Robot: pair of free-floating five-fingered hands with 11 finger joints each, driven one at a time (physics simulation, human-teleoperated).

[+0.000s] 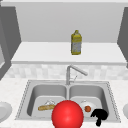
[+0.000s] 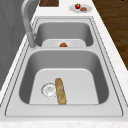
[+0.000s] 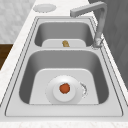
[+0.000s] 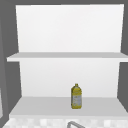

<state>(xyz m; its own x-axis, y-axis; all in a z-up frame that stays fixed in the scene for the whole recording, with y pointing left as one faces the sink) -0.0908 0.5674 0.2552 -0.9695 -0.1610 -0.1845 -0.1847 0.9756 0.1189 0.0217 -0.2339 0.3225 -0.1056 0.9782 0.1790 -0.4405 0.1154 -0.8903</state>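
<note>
A large red ball [image 1: 67, 114] sits low in the middle of the front view, in front of the sink's near rim. Just right of it, my right hand [image 1: 99, 116] hovers over the front right corner of the sink [image 1: 110, 92]. The nearest thing to that hand is a small orange-red fruit [image 1: 87, 108] on a white plate [image 3: 53, 97] in the right basin. A baguette [image 1: 46, 107] lies in the left basin beside the drain [image 2: 48, 89]; the side views show the baguette [image 2: 60, 91] and the fruit [image 3: 65, 88] too.
A yellow bottle [image 1: 76, 43] stands on the lower shelf [image 4: 37, 105] above the sink. The faucet [image 1: 72, 71] rises behind the divider, spout swung right. A bare plate [image 1: 3, 111] lies on the left counter; the right counter's plate [image 2: 87, 7] holds an apple and a brown item.
</note>
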